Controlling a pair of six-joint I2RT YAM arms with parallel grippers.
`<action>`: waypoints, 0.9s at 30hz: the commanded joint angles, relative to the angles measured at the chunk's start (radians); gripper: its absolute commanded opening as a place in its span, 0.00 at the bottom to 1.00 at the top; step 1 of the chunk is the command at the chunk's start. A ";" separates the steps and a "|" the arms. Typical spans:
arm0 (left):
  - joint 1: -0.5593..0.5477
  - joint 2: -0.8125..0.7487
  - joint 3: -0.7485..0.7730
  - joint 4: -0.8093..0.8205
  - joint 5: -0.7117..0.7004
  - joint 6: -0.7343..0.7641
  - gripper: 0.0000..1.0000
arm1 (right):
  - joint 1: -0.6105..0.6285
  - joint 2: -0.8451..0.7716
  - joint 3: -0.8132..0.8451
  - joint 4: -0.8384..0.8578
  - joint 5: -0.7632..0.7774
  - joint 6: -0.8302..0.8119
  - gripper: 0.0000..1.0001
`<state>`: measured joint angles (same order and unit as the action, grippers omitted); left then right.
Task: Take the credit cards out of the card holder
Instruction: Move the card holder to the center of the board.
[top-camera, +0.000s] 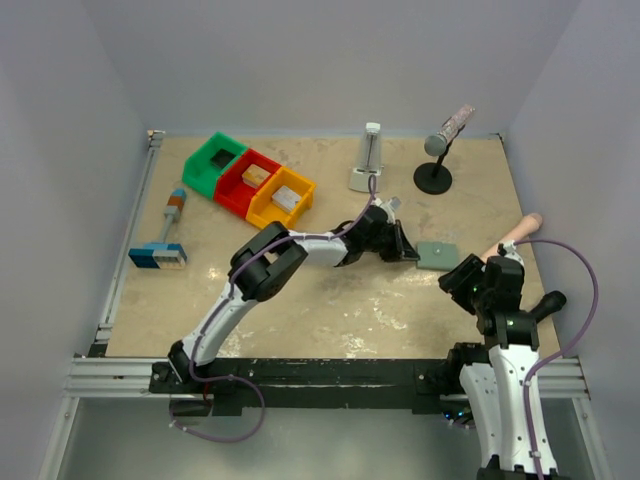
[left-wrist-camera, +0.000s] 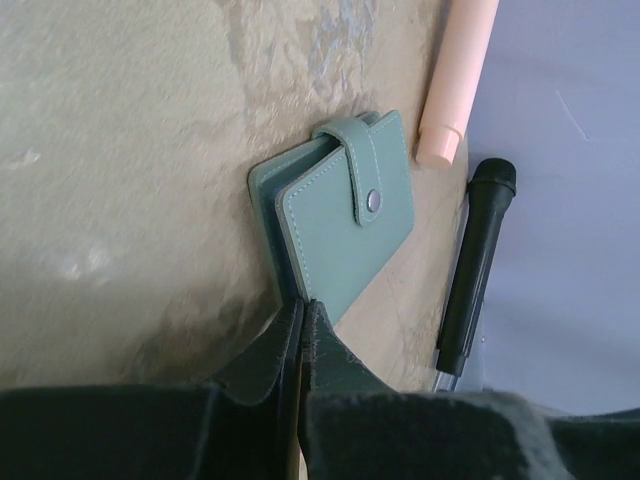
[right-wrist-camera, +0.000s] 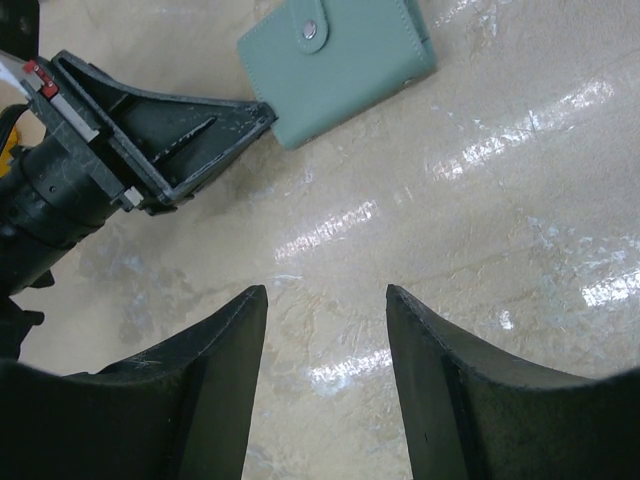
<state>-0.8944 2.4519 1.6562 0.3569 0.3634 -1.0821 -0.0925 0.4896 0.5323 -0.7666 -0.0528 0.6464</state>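
The left gripper (left-wrist-camera: 303, 312), fingers (left-wrist-camera: 335, 362) pressed together, is pinching the edge of the thin teal snap-tab card holder (left-wrist-camera: 340, 215) lying closed on the beige table (left-wrist-camera: 120, 150) — it is seemingly being pulled toward the middle of the table, with unsnapping being called for next.

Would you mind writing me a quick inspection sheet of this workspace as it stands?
Surface: beige table, mottled, glossy in patches.
Job's things: card holder lying closed, snap tab fastened; credit cards: nothing seen.
Clutter: green bin, red bin and orange bin at far left; blue-and-white block; white stand; microphone-like prop; pink cylinder at the right edge.
End effectors: left end effector shut on the card holder's edge; right end effector open over bare table, holding nothing.
Cables: purple cable looping beside the right arm.
Surroundings: pale walls on three sides.
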 joint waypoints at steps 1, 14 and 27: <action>0.032 -0.160 -0.120 0.080 0.023 0.016 0.00 | -0.001 -0.022 0.001 0.018 -0.022 -0.014 0.56; 0.100 -0.715 -0.906 0.091 -0.043 0.169 0.00 | 0.086 -0.007 -0.011 0.122 -0.306 -0.154 0.57; 0.152 -1.070 -1.262 -0.064 -0.132 0.281 0.00 | 0.520 0.132 0.058 0.089 -0.259 -0.186 0.63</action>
<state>-0.7528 1.4372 0.4664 0.3042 0.2806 -0.8490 0.3355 0.6346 0.5461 -0.6945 -0.3325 0.4793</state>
